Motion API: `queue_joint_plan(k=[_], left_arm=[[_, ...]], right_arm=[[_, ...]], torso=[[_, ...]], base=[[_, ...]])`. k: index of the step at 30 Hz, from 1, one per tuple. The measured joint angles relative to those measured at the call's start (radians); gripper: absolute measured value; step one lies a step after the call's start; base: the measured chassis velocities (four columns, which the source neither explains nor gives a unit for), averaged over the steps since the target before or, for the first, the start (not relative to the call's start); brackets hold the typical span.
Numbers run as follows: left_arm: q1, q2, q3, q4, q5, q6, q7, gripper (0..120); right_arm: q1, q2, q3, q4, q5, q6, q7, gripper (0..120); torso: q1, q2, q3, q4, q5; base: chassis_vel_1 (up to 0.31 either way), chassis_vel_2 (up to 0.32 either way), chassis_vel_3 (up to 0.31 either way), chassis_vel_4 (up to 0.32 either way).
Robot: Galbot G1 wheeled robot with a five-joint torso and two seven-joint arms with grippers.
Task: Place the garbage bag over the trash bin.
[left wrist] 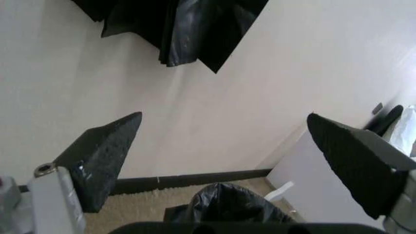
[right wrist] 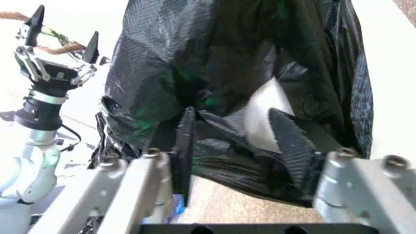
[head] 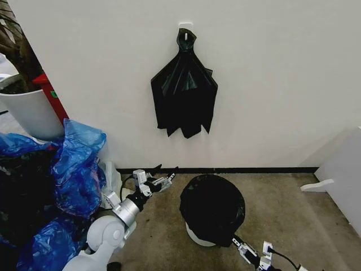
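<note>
Gripping nothing that can be confirmed, the right gripper [right wrist: 237, 141] has its dark ridged fingers [right wrist: 289, 139] a little apart and pressed into the lower hem of the thin glossy black plastic garbage bag [right wrist: 195, 63]; whether a fold is actually pinched cannot be told. The jaws stand partly closed, film bunched between and around them. In the head view this gripper [head: 251, 254] sits low at the near side of the round cream-white plastic trash bin [head: 197, 237].

Left gripper [head: 161, 179] is released, its fingers [left wrist: 107, 156] wide apart with nothing between them, hanging just beside the bin on its left, apart from the bag.

The bag [head: 211, 208] already drapes over the bin's top and most of its wall; a pale patch of bucket [right wrist: 266, 114] shows through a gap near the hem, and cream base shows below. Judgement: mostly done, with the hem left to pull down and even out, then let go.

Fan-shaped bunch of black bags [head: 184, 93] hangs on the wall above, untouched.
</note>
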Motion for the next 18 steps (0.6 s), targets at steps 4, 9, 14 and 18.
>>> queue_joint_plan(k=[4,9,14,18], left_arm=[[-0.001,-0.001,0.005,-0.001,0.0,-0.004,-0.001,100],[-0.001,-0.002,0.009,-0.001,0.0,-0.008,-0.001,100],[-0.001,-0.002,0.013,-0.002,0.001,-0.014,-0.002,100],[0.0,-0.002,0.013,-0.005,0.001,-0.015,-0.002,100]], right_arm=[[-0.002,0.0,-0.002,-0.015,-0.027,0.013,0.001,22],[-0.002,0.002,-0.004,-0.034,-0.053,0.026,0.011,8],[0.001,0.012,-0.007,-0.058,-0.065,0.048,0.046,0],[-0.005,0.017,-0.007,-0.06,-0.065,0.055,0.051,0]], torso=[[0.0,0.0,0.0,-0.0001,0.0],[0.0,0.0,0.0,0.0,0.0],[0.0,0.0,0.0,0.0,0.0001],[0.0,0.0,0.0,0.0,0.0001]], base=[[0.0,0.0,0.0,0.0],[0.0,0.0,0.0,0.0],[0.0,0.0,0.0,0.0],[0.0,0.0,0.0,0.0]])
